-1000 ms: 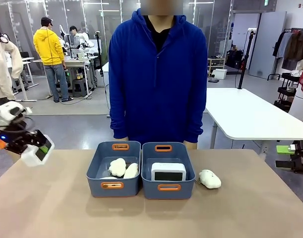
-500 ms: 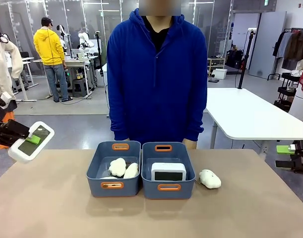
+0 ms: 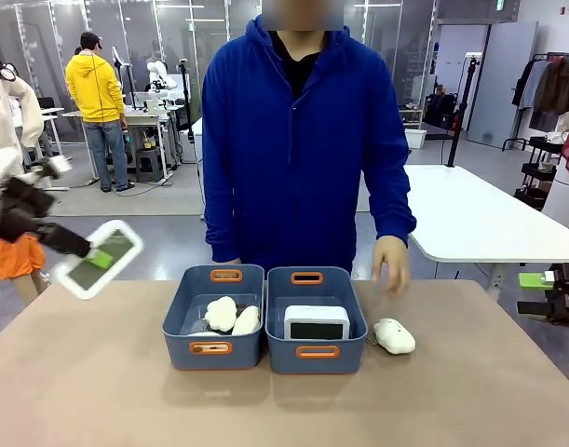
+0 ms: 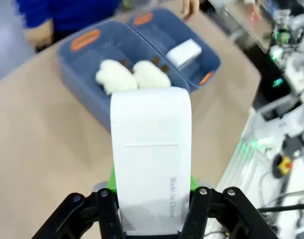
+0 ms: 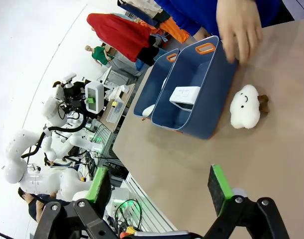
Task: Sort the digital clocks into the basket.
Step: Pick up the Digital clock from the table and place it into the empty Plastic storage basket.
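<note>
My left gripper (image 3: 96, 260) is shut on a white digital clock (image 3: 104, 257), held tilted in the air left of the tubs. In the left wrist view that clock (image 4: 151, 149) stands between my fingers, above the table. A second clock (image 3: 316, 322) lies in the right slate-blue basket (image 3: 282, 352), also seen from the wrists as clock (image 4: 185, 52) and clock (image 5: 184, 94) in the basket (image 5: 211, 107). My right gripper (image 5: 159, 188) hangs open over bare table, holding nothing.
The left tub (image 3: 178, 346) holds cream plush clouds (image 3: 230, 317). Another plush cloud (image 3: 394, 335) lies on the table right of the basket. The person's hand (image 3: 391, 264) hovers above it. The near half of the table (image 3: 284, 410) is bare.
My left gripper has carried the clock up and to the right, toward the tubs, tilting it. The person's hand has come down over the table near the loose plush.
</note>
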Robot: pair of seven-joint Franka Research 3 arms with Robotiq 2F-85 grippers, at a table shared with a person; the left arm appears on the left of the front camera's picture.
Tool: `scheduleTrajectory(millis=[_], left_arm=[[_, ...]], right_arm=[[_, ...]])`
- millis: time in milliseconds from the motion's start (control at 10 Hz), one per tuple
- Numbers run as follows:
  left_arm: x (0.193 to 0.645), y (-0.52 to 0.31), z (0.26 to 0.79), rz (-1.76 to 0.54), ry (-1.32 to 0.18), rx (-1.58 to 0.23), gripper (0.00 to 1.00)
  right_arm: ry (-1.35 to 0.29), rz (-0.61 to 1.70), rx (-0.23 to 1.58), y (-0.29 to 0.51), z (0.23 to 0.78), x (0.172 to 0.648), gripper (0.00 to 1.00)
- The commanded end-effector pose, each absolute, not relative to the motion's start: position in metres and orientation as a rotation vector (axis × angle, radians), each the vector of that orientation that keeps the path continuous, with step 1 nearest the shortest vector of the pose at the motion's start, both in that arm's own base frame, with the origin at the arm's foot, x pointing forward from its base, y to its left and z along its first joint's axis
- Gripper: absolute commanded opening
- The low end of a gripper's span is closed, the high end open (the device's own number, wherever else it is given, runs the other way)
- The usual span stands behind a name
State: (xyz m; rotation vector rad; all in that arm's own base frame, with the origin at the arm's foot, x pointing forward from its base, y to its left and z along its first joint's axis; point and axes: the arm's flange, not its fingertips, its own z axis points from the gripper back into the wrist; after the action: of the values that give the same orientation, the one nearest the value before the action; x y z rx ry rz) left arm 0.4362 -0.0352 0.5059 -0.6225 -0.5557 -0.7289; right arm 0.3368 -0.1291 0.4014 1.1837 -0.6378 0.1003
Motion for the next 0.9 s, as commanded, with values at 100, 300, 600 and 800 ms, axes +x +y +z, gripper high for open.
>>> scheduleTrajectory(millis=[100, 300, 600, 800], left_arm=[[0.467, -0.133, 0.5, -0.96, -0.71, -0.547, 0.0], [0.497, -0.206, 0.502, -1.049, -0.779, -0.541, 0.0], [0.523, -0.299, 0.481, -1.141, -0.852, -0.58, 0.0], [0.543, -0.339, 0.451, -1.162, -0.879, -0.561, 0.0]], right_arm=[[-0.652, 0.102, 1.188, -0.128, 0.404, 0.337, 1.0], [-0.652, 0.102, 1.188, -0.128, 0.404, 0.337, 1.0], [-0.652, 0.102, 1.188, -0.128, 0.404, 0.337, 1.0], [-0.652, 0.102, 1.188, -0.128, 0.404, 0.337, 1.0]])
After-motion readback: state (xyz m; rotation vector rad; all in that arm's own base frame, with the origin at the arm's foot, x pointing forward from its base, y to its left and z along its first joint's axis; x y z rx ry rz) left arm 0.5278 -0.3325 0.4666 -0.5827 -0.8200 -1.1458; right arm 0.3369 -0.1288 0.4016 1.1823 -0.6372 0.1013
